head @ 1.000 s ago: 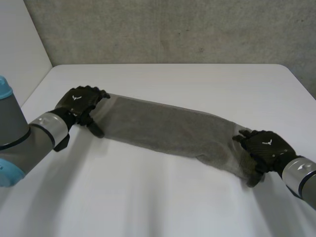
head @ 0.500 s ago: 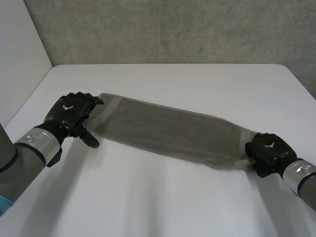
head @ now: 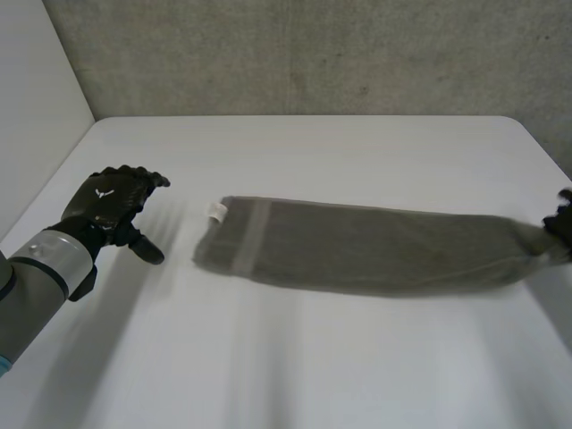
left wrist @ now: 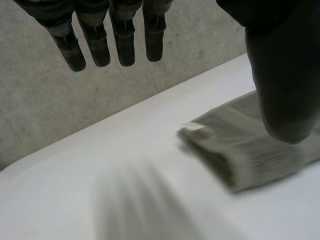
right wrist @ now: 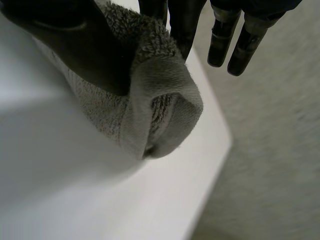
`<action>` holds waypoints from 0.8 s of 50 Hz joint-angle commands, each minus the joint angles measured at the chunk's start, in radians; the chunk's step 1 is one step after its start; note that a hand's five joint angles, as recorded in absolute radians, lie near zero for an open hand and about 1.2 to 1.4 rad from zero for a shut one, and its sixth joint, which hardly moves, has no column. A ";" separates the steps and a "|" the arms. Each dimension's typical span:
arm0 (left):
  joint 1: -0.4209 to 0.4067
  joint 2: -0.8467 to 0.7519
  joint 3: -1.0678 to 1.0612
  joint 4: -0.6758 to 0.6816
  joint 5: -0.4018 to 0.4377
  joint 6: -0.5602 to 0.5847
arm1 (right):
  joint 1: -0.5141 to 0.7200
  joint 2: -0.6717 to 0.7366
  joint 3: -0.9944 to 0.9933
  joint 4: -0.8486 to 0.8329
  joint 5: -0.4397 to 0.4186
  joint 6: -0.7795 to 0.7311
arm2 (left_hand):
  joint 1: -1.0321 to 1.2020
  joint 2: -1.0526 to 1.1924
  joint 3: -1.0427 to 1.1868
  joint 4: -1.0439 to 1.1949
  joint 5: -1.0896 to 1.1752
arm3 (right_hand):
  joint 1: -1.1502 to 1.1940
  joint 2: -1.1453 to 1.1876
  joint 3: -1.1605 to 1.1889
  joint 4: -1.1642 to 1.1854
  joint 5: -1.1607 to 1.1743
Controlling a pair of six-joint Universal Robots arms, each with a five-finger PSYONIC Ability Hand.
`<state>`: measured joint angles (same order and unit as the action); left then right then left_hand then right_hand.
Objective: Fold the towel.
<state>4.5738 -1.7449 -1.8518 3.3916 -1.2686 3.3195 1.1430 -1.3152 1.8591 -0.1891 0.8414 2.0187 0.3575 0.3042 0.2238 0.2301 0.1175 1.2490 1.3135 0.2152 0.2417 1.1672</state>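
Observation:
The grey towel (head: 357, 246) lies across the white table (head: 304, 357) as a long folded strip. Its left end, with a small white tag, rests free. My left hand (head: 107, 198) hovers open a little left of that end, apart from it. In the left wrist view its fingers (left wrist: 122, 35) are straight, and the towel's end (left wrist: 240, 150) lies beyond the thumb. My right hand (head: 563, 223) holds the strip's right end at the table's right side. In the right wrist view the thumb (right wrist: 85, 40) pinches the bunched towel end (right wrist: 165, 95) against the fingers.
A grey concrete wall (head: 313, 54) runs behind the table. The table's right edge (right wrist: 217, 150) lies just beside the held towel end. Bare white tabletop spreads in front of the towel and between the left hand and the towel.
My left hand let go of the towel's left end and drew back leftward. My right hand closed on the right end and dragged the whole strip to the right.

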 commanded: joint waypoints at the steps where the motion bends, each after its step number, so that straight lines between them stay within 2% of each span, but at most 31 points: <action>1: -0.006 0.013 -0.001 0.002 0.000 0.000 | 0.006 0.005 -0.196 0.000 -0.111 -0.061 | -0.050 0.003 -0.049 -0.056 0.015 | 0.147 0.083 -0.041 -0.067 0.055; 3: -0.007 0.016 0.000 0.002 0.000 0.000 | 0.122 0.007 -0.279 -0.004 -0.104 -0.005 | -0.050 0.003 -0.049 -0.056 0.015 | 0.147 0.083 -0.041 -0.067 0.055; 6: -0.013 0.018 0.002 0.002 0.000 0.000 | 0.196 0.008 -0.321 -0.004 -0.090 0.035 | -0.047 0.006 -0.049 -0.056 0.018 | 0.147 0.083 -0.041 -0.067 0.055; 8: -0.016 0.018 0.003 0.002 -0.002 0.000 | 0.337 0.019 -0.386 -0.009 -0.029 0.116 | -0.047 0.006 -0.049 -0.056 0.018 | 0.147 0.083 -0.041 -0.067 0.055; 9: -0.016 0.018 0.003 0.002 -0.002 0.000 | 0.337 0.019 -0.386 -0.009 -0.028 0.117 | -0.047 0.006 -0.049 -0.056 0.018 | 0.147 0.083 -0.041 -0.067 0.055; 11: -0.018 0.018 0.008 0.003 -0.002 0.000 | 0.475 0.056 -0.444 -0.009 0.053 0.199 | -0.044 0.009 -0.049 -0.056 0.021 | 0.147 0.083 -0.041 -0.067 0.055; 12: -0.018 0.018 0.008 0.003 -0.002 0.000 | 0.475 0.056 -0.445 -0.009 0.053 0.199 | -0.044 0.009 -0.049 -0.056 0.021 | 0.147 0.083 -0.041 -0.067 0.055; 14: -0.018 0.018 0.011 0.006 -0.002 0.000 | 0.619 0.120 -0.498 -0.004 0.126 0.276 | -0.041 0.012 -0.049 -0.056 0.024 | 0.147 0.083 -0.041 -0.067 0.055; 15: -0.019 0.018 0.011 0.011 -0.002 0.000 | 0.620 0.120 -0.498 -0.004 0.127 0.276 | -0.041 0.012 -0.049 -0.056 0.024 | 0.147 0.083 -0.041 -0.067 0.055; 17: -0.019 0.018 0.014 0.018 -0.002 0.000 | 0.754 0.184 -0.532 -0.003 0.188 0.322 | -0.041 0.012 -0.049 -0.056 0.024 | 0.147 0.083 -0.041 -0.067 0.055; 18: -0.019 0.018 0.016 0.021 -0.002 0.000 | 0.755 0.185 -0.532 -0.003 0.188 0.322 | -0.041 0.012 -0.049 -0.056 0.024 | 0.147 0.083 -0.041 -0.067 0.055; 20: -0.019 0.018 0.017 0.023 -0.002 0.000 | 0.872 0.246 -0.557 -0.004 0.240 0.334 | -0.041 0.012 -0.049 -0.056 0.024 | 0.147 0.083 -0.041 -0.067 0.055; 21: -0.019 0.018 0.017 0.023 -0.002 0.000 | 0.873 0.246 -0.557 -0.004 0.240 0.334 | -0.041 0.012 -0.049 -0.056 0.024 | 0.147 0.083 -0.041 -0.067 0.055; 24: -0.019 0.016 0.019 0.025 -0.002 0.000 | 1.006 0.348 -0.587 -0.007 0.281 0.338 | -0.041 0.012 -0.049 -0.056 0.024 | 0.147 0.083 -0.041 -0.067 0.055; 29: -0.026 0.010 0.019 0.037 -0.002 -0.002 | 1.063 0.407 -0.594 -0.010 0.294 0.334 | -0.041 0.012 -0.049 -0.056 0.024 | 0.147 0.083 -0.041 -0.067 0.055; 35: -0.026 0.002 0.019 0.058 -0.002 -0.002 | 1.149 0.511 -0.644 -0.010 0.395 0.338 | -0.041 0.012 -0.049 -0.056 0.024 | 0.147 0.083 -0.041 -0.067 0.055; 40: -0.029 -0.002 0.028 0.069 -0.002 -0.002 | 1.161 0.537 -0.696 -0.010 0.429 0.339 | -0.041 0.012 -0.049 -0.056 0.024 | 0.147 0.083 -0.041 -0.067 0.055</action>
<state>4.5480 -1.7431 -1.8319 3.4492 -1.2701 3.3182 2.2848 -0.8119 1.2219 -0.1995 1.2213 2.3544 0.3571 0.3065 0.2238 0.2301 0.1305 1.2570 1.3293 0.2152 0.2417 1.1673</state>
